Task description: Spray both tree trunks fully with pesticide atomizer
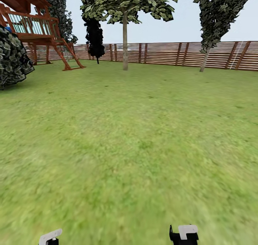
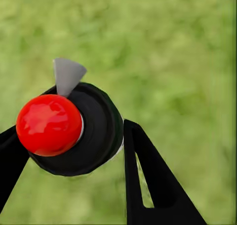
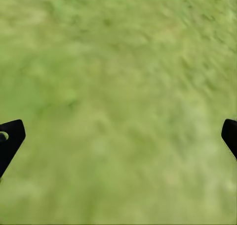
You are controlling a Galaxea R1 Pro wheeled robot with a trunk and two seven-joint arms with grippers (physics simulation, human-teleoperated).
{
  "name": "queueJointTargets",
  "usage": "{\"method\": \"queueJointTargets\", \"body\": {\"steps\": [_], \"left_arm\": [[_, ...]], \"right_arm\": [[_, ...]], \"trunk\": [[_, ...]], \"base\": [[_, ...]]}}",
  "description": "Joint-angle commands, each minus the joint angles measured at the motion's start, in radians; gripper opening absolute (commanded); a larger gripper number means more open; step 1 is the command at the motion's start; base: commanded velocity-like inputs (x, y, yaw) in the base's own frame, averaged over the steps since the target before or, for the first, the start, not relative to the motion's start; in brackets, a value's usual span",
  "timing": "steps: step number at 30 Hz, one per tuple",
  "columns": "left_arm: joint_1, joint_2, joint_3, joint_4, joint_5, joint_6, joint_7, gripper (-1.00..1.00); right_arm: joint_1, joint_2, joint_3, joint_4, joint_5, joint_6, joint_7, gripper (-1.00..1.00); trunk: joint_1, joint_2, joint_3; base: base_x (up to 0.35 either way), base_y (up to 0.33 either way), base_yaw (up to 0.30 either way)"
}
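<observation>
Your head view looks across the garden's grass floor (image 1: 129,148) toward the brown slatted fence (image 1: 172,53), taken here as the landmark. One tree (image 1: 125,40) with a straight pale trunk and a leafy crown stands just in front of the fence near its middle; a second tree (image 1: 211,29) with a leaning trunk stands in front of the fence farther along to the right. A black narrow tree (image 1: 95,37) stands against the fence left of the first tree, and a red-brown wooden play tower (image 1: 39,29) stands at the fence's left end, with a dark shrub (image 1: 12,58) nearer to you than the tower. Far from the fence, at the near edge of the grass, you see the tips of your left gripper (image 1: 50,236) and right gripper (image 1: 183,234). In the left wrist view, the left gripper's fingers (image 2: 148,175) pinch the pesticide atomizer (image 2: 79,128) from either side: you see a black round body, a glossy red knob and a grey nozzle, all held above blurred grass. In the right wrist view, the right gripper's fingers (image 3: 11,141) are spread wide, with nothing between them but grass.
</observation>
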Motion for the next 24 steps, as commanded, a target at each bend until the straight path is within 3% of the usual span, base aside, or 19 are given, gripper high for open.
{"method": "queueJointTargets", "body": {"steps": [1,24], "left_arm": [[-0.001,0.000,0.009,0.001,-0.010,-0.004,-0.001,-1.00],[-0.001,0.000,0.009,0.001,-0.010,-0.004,-0.001,-1.00]], "right_arm": [[-0.001,0.000,-0.007,0.001,0.010,-0.002,-0.005,1.00],[-0.001,-0.005,-0.006,0.001,0.017,-0.002,-0.003,1.00]], "trunk": [[0.000,0.000,-0.001],[0.000,0.000,-0.001]], "base": [[0.342,0.000,0.000],[0.342,0.000,0.000]]}}
